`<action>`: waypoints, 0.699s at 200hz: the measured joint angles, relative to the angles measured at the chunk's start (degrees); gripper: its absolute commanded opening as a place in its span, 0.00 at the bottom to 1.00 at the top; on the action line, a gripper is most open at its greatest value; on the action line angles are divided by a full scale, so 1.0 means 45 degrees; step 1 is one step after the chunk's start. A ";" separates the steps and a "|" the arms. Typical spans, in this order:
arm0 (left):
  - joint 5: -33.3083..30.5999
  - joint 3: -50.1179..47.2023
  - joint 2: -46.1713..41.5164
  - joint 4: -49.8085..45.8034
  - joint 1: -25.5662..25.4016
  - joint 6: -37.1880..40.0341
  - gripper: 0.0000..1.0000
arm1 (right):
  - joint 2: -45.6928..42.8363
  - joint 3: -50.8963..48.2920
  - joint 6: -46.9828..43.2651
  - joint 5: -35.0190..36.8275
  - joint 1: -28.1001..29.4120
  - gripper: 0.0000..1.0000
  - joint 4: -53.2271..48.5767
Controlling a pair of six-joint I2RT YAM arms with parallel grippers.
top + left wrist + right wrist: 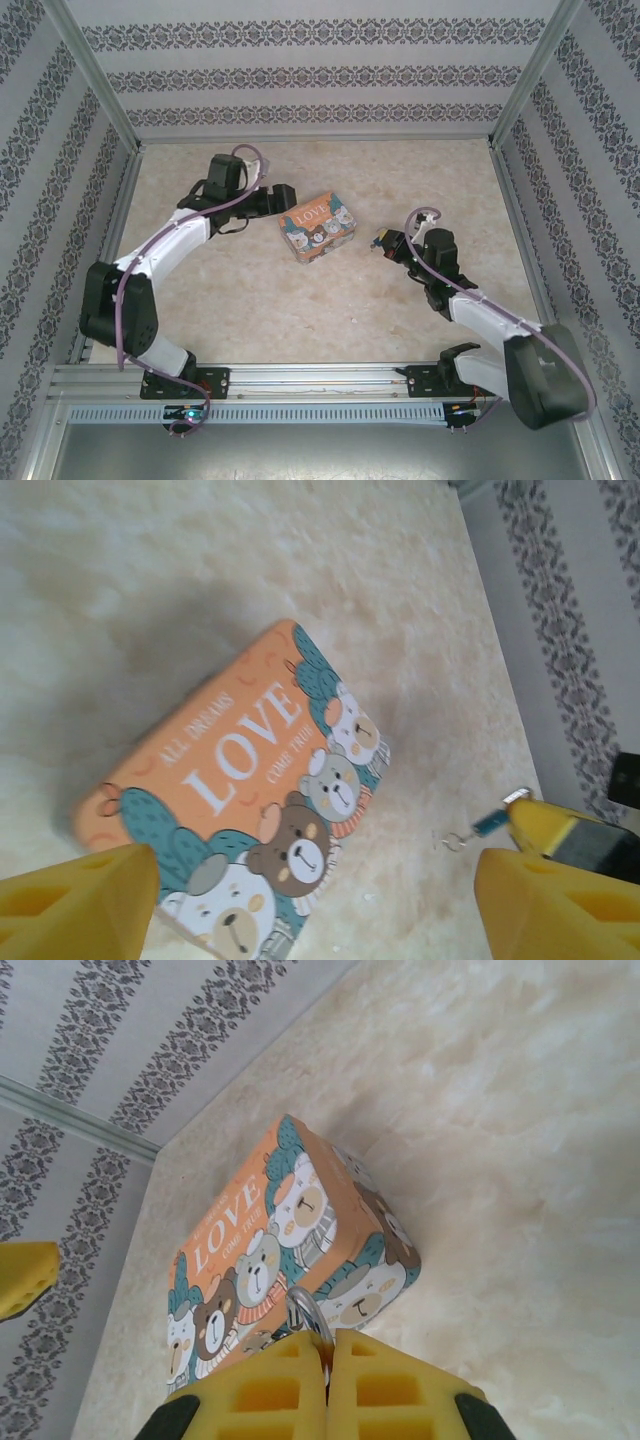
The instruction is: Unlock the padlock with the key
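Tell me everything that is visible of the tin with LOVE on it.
The tin is a rectangular box with rounded corners, seemingly metal. Its orange lid reads ALL DREAMS LOVE COME TRUE beside cartoon bears and teal plants; the sides show more bears. It lies flat on the marbled table, lid up and closed, set askew between the arms. The left gripper, jaws open, hangs near one end; the right gripper, shut on the padlock, is off the other side. Neither appears to touch it.

Rectangular orange-lidded bear-print tin: painted metal, smooth, slight sheen. Cream marbled tabletop: smooth, matt. My left gripper's yellow fingers: matt moulded plastic with recessed pockets. Tiny teal padlock: thin, shiny silver metal shackle.
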 measured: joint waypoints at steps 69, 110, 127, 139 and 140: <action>-0.1705 -0.1836 -0.2914 0.0539 0.0787 0.1923 1.00 | -0.1899 0.1093 -0.1360 0.0029 -0.0267 0.00 -0.4459; -0.3264 -0.3939 -0.4877 0.2147 0.0787 0.3857 0.99 | -0.1899 0.2069 -0.2069 -0.0243 -0.0267 0.00 -0.6654; -0.4158 -0.5362 -0.5416 0.3356 0.0787 0.4435 0.99 | -0.1841 0.2565 -0.2429 -0.0335 -0.0267 0.00 -0.7451; -0.4886 -0.6154 -0.5532 0.3939 0.0787 0.4673 0.99 | -0.1749 0.2909 -0.2667 -0.0452 -0.0267 0.00 -0.7980; -0.4969 -0.6207 -0.5537 0.3968 0.0787 0.4692 0.99 | -0.1734 0.2953 -0.2696 -0.0466 -0.0267 0.00 -0.8043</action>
